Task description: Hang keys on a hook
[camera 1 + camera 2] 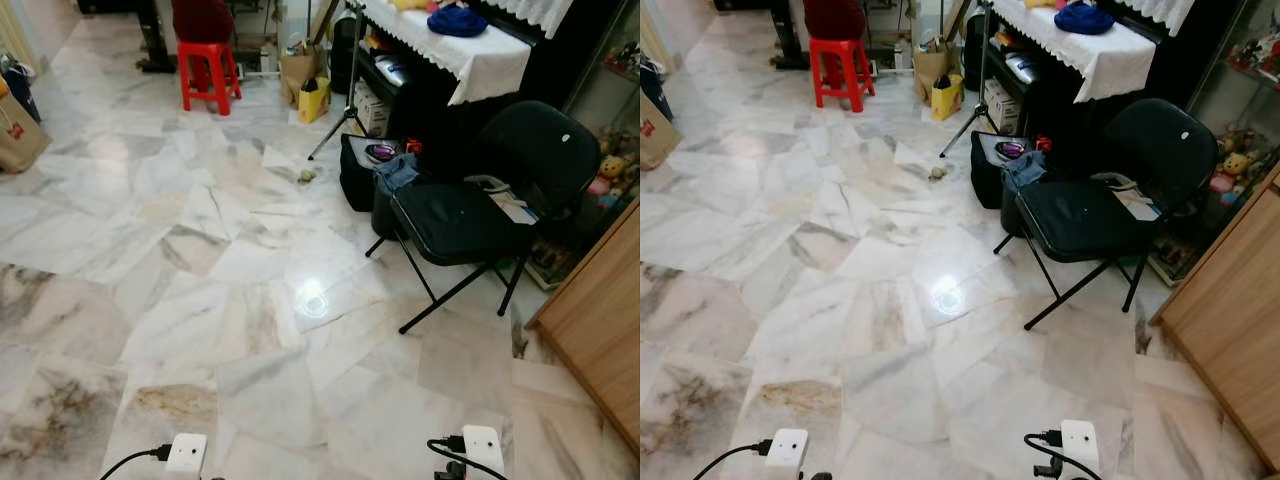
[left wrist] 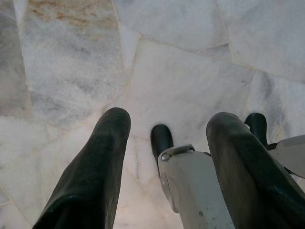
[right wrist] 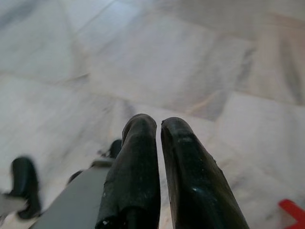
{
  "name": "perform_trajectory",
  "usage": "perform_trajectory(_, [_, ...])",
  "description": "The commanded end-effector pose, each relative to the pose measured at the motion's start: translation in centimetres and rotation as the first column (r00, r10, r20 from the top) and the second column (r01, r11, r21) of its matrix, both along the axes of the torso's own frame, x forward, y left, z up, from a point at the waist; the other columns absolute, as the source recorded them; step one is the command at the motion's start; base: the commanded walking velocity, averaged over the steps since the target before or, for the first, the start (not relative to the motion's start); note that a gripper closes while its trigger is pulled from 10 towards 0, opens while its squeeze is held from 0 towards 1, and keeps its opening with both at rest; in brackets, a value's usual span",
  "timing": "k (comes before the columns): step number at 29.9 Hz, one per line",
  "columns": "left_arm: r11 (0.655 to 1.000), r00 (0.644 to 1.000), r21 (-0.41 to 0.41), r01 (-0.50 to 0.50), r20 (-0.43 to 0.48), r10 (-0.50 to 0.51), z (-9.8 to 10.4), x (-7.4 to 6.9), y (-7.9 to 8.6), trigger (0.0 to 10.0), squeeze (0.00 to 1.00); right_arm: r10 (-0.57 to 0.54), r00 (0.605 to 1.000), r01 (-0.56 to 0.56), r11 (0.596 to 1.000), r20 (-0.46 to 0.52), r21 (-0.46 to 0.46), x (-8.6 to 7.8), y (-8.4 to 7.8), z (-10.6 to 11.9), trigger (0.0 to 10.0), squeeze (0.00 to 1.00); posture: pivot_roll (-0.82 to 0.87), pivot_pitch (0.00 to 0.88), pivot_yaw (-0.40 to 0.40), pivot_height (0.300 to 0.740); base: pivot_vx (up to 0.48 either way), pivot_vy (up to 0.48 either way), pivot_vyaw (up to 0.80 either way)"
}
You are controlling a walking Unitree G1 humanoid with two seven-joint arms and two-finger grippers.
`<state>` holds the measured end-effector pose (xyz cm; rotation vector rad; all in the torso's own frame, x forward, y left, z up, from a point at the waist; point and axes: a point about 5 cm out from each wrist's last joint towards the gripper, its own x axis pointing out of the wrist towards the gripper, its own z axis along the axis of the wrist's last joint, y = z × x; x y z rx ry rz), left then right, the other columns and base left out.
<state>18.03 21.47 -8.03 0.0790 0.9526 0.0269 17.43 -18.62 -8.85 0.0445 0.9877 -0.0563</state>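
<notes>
My left hand [image 2: 167, 119] hangs over the marble floor [image 1: 250, 300] with its two black fingers [image 2: 102, 157] well apart and nothing between them but pale veined tile. Past the fingers there is a silver-grey part with rounded black ends that I cannot identify. My right hand [image 3: 158, 125] also points down at the floor, its fingers [image 3: 138, 162] drawn together with only a thin slit between them, gripping nothing. I cannot tell where the keys or a hook are, so I cannot place them relative to either hand or say how they look. From my head, two small white boxes [image 1: 186, 452] with black cables sit at the bottom edge of the frame, one on each side. A black folding chair [image 1: 470, 220] stands at the right, with a black bag [image 1: 358, 175] just beside it on the floor. Behind it, in the upper right, is a counter under a white lace-edged cloth [image 1: 480, 55], with a blue bundle [image 1: 456, 20] on top. A red stool [image 1: 208, 70] stands at the upper left, with a yellow bag [image 1: 314, 100] and a tripod leg [image 1: 335, 125] near the top centre. A brown paper bag [image 1: 18, 130] at the left edge carries red print too small for me to read. A wooden cabinet [image 1: 600, 320] fills the right edge.
</notes>
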Motion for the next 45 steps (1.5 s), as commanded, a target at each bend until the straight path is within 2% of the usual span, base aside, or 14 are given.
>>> perform_trajectory(1, [1.0,1.0,0.007,0.018,-0.022,-0.018,-0.19,-0.28,-0.12,10.0,0.0,-0.008,1.0,0.008,1.0,-0.007,0.005,-0.15,-0.04,-0.07,10.0,0.0,0.02,0.0,-0.081,0.74,0.0,0.0,0.0])
perform_trajectory(12, [0.999,0.999,0.02,0.031,-0.025,-0.031,-0.14,-0.25,0.06,10.0,0.0,-0.01,1.0,0.01,1.0,-0.008,0.007,-0.12,-0.18,-0.05,10.0,0.0,0.02,0.0,-0.074,0.74,0.0,0.0,0.0])
perform_trajectory(22, [1.0,1.0,0.028,0.007,-0.02,-0.007,-0.03,-0.15,0.4,10.0,0.0,0.008,0.999,-0.008,1.0,-0.031,-0.004,-0.51,-0.27,-0.23,10.0,0.0,0.02,0.0,-0.069,0.74,0.0,0.0,-0.75])
perform_trajectory(23, [1.0,1.0,0.028,0.007,-0.02,-0.007,-0.03,-0.14,0.4,10.0,0.0,0.005,0.999,-0.005,1.0,-0.034,-0.002,-0.55,-0.28,-0.25,10.0,0.06,0.02,0.0,-0.069,0.74,0.0,0.0,-0.71])
perform_trajectory(24, [1.0,1.0,0.029,0.007,-0.02,-0.006,-0.03,-0.14,0.41,10.0,0.0,-0.006,0.999,0.006,1.0,-0.034,0.012,-0.59,-0.22,-0.27,10.0,1.0,0.02,0.0,-0.069,0.74,0.0,0.0,-0.71])
perform_trajectory(44, [1.0,1.0,0.027,-0.001,-0.015,0.002,0.05,0.01,0.41,10.0,0.0,-0.034,0.999,0.035,0.999,-0.033,0.026,-0.36,0.63,-0.29,10.0,1.0,0.02,0.0,-0.066,0.74,0.0,0.0,-0.7])
perform_trajectory(45, [0.999,0.999,0.015,-0.037,-0.009,0.038,0.08,0.06,0.5,10.0,0.0,-0.054,0.998,0.055,0.997,-0.017,0.047,-0.22,0.71,-0.21,10.0,0.95,0.02,0.0,-0.066,0.74,0.0,0.0,-0.59])
